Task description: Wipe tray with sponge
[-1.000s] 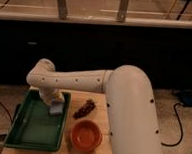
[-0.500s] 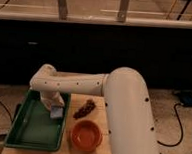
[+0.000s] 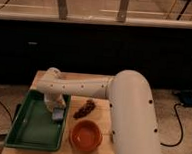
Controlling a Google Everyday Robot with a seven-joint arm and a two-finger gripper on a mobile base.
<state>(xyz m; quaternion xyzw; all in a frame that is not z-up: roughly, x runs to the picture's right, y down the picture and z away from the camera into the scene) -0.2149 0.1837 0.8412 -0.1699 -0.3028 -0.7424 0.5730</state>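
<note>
The large rectangular dark green plastic tray (image 3: pixel 31 130) with raised sides lay along the left edge of the light wooden tabletop (image 3: pixel 79 78), reaching down toward the near left corner. Its floor looked plain and evenly green, with a slightly paler rim all round. The small pale grey-blue rectangular sponge (image 3: pixel 58 115) sat inside the tray, in its far right part, close to the right wall.

The gripper (image 3: pixel 55 107) hung over that same part of the tray, directly at the sponge, at the end of a thick white arm (image 3: pixel 129 109) that bent in from the right side of the table. How wide the gripper stood I could not tell, but it seemed to have hold of the sponge.

Just right of the tray, near the middle of the tabletop, lay a dark reddish-brown grape-like bunch (image 3: pixel 85 109). A round orange bowl (image 3: pixel 86 136) stood by the near edge, beside the tray's right wall.

Behind the far edge ran a dark low wall (image 3: pixel 91 51), with pale upright posts (image 3: pixel 61 3) above it. A black cable (image 3: pixel 179 129) trailed over the speckled grey floor (image 3: pixel 181 153) to the right
</note>
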